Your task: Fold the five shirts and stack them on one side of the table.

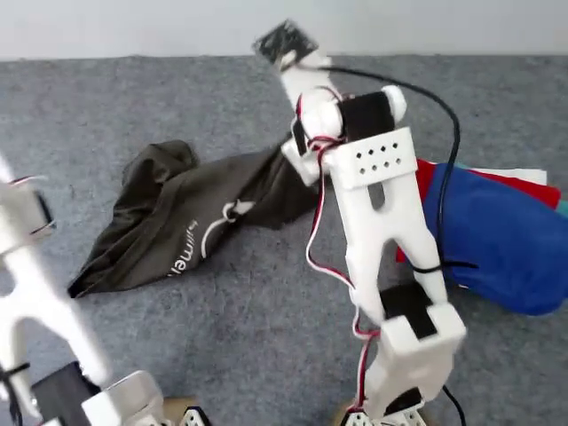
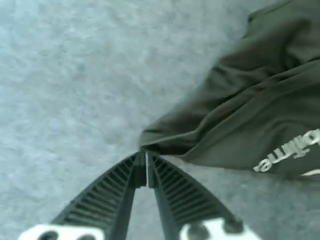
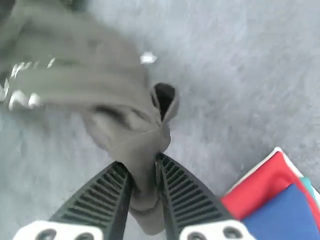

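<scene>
A dark olive shirt (image 1: 191, 222) with white print lies crumpled across the grey table, left of centre. My right gripper (image 3: 145, 175) is shut on a bunched fold of it (image 3: 142, 145), at the shirt's right end under the white arm (image 1: 300, 164). My left gripper (image 2: 146, 164) is shut with its tips pinching the shirt's pointed corner (image 2: 150, 146) at the opposite, near-left end. A stack of shirts sits at the right side: blue (image 1: 497, 240) on top, red (image 1: 524, 185) below it.
The right arm's white links (image 1: 382, 231) and cables cross the middle of the table, next to the stack. The left arm (image 1: 35, 284) stands at the left edge. Bare grey carpet-like surface (image 1: 266, 311) lies in front of the dark shirt.
</scene>
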Controlling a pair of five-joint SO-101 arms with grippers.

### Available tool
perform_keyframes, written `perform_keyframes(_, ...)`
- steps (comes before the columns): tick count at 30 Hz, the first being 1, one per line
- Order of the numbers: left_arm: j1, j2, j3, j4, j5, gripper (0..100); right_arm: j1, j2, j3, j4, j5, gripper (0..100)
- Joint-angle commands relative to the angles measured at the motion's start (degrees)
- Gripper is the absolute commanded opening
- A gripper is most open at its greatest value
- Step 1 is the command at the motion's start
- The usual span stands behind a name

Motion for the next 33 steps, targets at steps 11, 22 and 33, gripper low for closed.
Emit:
perform_keyframes(11,13.3,24.1,-8.7,-4.2,9.6,11,6.3,-25.6,46.7,0.3,12.5,7.0)
perform_keyframes(22,-7.4,18.7,-11.3,-2.5,1.9,11,-1.4,-22.9,29.7,0.1,6.6,37.5)
perform_keyframes(33,22.2,19.5,-13.8,-8.7,11.4,12,5.2,-6.2,5.0,1.5,-8.7,1.6)
